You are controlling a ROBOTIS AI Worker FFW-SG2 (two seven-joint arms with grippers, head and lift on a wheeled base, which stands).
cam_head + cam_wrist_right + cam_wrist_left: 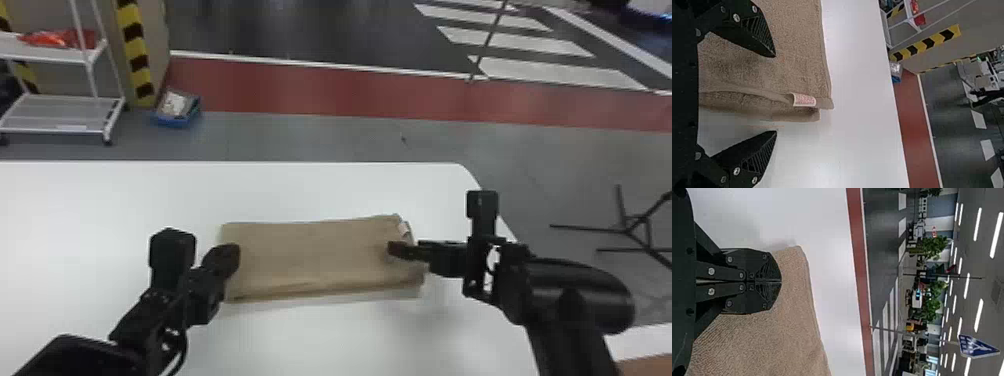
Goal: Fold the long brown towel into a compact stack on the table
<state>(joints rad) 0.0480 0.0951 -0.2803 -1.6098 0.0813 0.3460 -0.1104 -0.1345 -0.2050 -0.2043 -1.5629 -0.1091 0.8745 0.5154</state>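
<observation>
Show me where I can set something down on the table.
Bare table runs between the towel and the far edge, and along the towel's near side. It's crowded at the towel's ends, by the left gripper and the right gripper.

Ceiling strip lights [979, 315], bright, right side of left wrist view. Tabletop [320, 340], head view: soft glare, lower centre; diffuse shadow, lower right.

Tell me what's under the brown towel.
White tabletop shows all around the brown towel, which lies on it. Directly beneath, the surface is covered, so anything hidden there cannot be seen.
</observation>
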